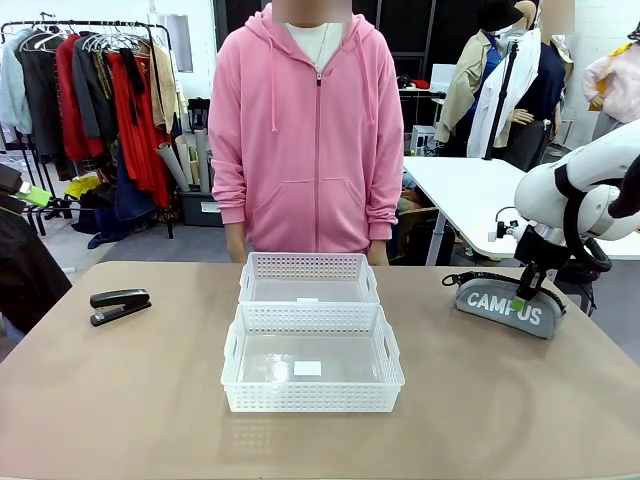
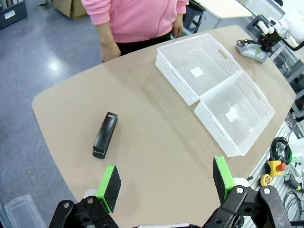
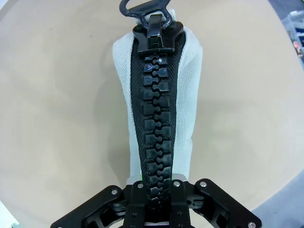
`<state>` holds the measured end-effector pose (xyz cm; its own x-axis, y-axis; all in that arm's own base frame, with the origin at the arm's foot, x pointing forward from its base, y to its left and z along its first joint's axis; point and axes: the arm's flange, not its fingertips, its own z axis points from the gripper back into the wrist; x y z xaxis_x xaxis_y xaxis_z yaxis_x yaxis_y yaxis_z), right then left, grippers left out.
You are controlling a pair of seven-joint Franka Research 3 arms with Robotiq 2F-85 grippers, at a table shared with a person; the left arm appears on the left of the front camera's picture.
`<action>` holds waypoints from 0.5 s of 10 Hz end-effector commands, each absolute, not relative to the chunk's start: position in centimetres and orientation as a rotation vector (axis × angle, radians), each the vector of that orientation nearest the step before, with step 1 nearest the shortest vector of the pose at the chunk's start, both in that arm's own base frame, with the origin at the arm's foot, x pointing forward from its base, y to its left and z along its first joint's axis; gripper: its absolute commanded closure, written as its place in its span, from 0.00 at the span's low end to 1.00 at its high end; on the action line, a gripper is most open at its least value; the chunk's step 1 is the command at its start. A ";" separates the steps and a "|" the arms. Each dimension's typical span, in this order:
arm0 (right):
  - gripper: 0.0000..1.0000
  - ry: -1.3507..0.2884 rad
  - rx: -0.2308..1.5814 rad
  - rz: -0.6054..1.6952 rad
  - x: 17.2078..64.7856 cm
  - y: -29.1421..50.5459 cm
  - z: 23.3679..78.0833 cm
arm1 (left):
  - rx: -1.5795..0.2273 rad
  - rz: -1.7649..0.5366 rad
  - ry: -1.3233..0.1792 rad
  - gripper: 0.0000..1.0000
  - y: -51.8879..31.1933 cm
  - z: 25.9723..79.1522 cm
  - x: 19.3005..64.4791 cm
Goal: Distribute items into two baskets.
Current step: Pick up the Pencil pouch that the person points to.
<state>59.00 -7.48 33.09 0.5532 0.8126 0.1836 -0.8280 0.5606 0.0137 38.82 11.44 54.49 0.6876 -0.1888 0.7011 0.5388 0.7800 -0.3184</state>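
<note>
Grey CAMPUS pouch [image 1: 505,308] sits at 3 o'clock on the table [image 1: 120,400], lettering facing the robot, black zip ridge up top. R gripper [image 1: 520,300] is down on it from above. In the R wrist view the fingers are clamped tight on the pouch [image 3: 161,95] across the zip, pull tab at 12 o'clock.

Mid-table: two white baskets end to end & touching, near basket [image 1: 312,395] w/ far basket [image 1: 308,266] at its 12 o'clock. Both hold nothing but a small label.

Black stapler [image 1: 120,305] lies flat at 9 o'clock, well apart from the baskets.

L gripper [image 2: 166,183] hangs high over the table, green pads [image 2: 110,187] spread wide, nothing between; stapler [image 2: 105,135] at 11 o'clock of it.

Person [image 1: 310,130] in pink hoodie stands at 12 o'clock, right behind the far basket.
</note>
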 end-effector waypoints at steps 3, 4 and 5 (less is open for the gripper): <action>1.00 -0.194 0.084 0.977 58.5 -6.8 34.9 | -0.552 -0.439 -0.715 0.00 11.6 54.5 38.8; 1.00 -0.206 0.080 0.953 57.4 -6.1 37.7 | -0.552 -0.439 -0.715 0.00 11.6 54.5 38.8; 1.00 -0.210 0.066 0.957 56.1 -5.1 40.1 | -0.552 -0.439 -0.715 0.00 11.6 54.5 38.8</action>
